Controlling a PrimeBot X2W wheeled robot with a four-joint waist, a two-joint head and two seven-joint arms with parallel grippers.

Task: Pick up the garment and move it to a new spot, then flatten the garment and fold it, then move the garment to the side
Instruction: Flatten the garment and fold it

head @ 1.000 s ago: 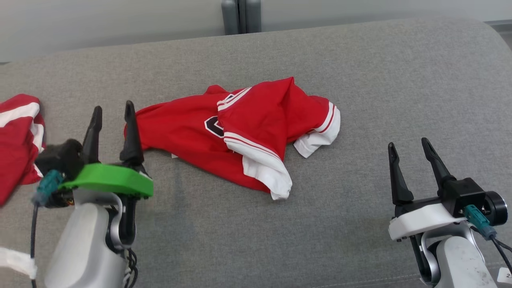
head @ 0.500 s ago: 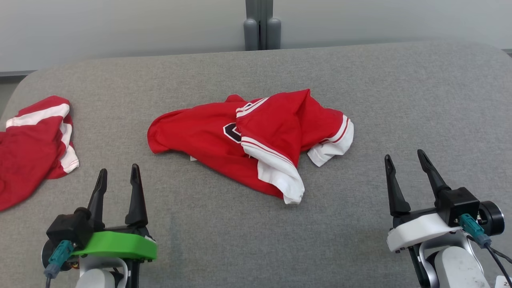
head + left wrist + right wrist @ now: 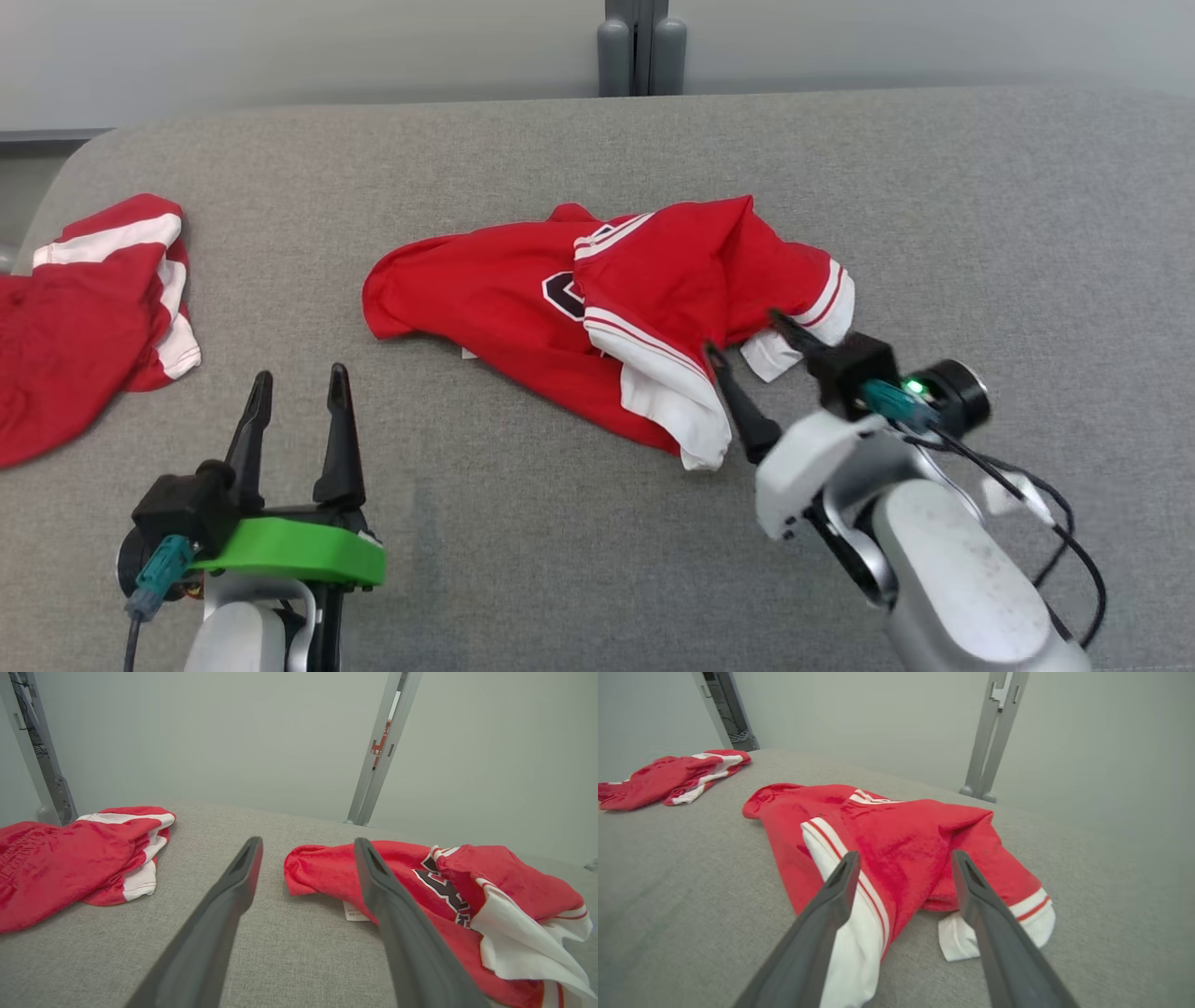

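Both fingers of the right gripper [image 3: 744,334] are seen spread apart in the head view, with nothing held between them; their tips are set at the near right edge of the garment [image 3: 523,289], over its white-trimmed sleeves. Whether cloth is touched cannot be told. The garment, a red jersey with white bands and a dark emblem, is found crumpled at the middle of the grey padded surface [image 3: 980,205]. The left gripper [image 3: 301,373] is held at the lower left, fingers parted and empty, well apart from the garment. A second red garment [image 3: 84,308] is bunched at the far left edge, and a grey post [image 3: 641,47] is seen behind the surface.

From the left wrist view, the left gripper [image 3: 308,841] is shown with its fingers wide and nothing between them, above bare grey fabric. The garment [image 3: 420,877] is seen ahead and to the right, a white tag [image 3: 353,911] exposed at its near hem. The second red garment [image 3: 70,858] is seen at the left.

From the right wrist view, the right gripper [image 3: 905,854] is shown open, a raised red fold of the garment [image 3: 901,830] framed between the two fingers. A white-banded sleeve is passed by the left finger, another by the right. The second red garment [image 3: 668,777] is seen far off at the upper left.
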